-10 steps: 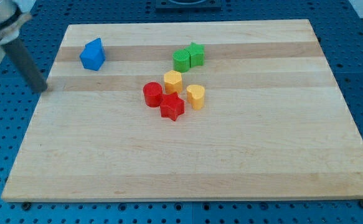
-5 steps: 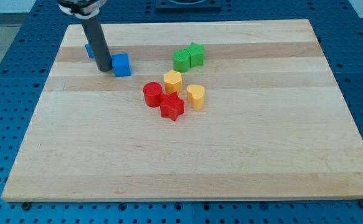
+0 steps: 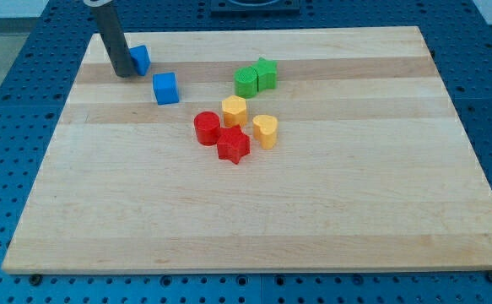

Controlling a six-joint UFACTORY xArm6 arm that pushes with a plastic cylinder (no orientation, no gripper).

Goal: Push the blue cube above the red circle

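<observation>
One blue cube [image 3: 165,88], right of my tip [image 3: 122,74]

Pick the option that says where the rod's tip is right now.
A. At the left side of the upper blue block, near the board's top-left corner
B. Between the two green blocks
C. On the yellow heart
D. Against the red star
A: my tip stands at the left side of the upper blue block, up-left of the blue cube and far from the red, yellow and green blocks.
</observation>
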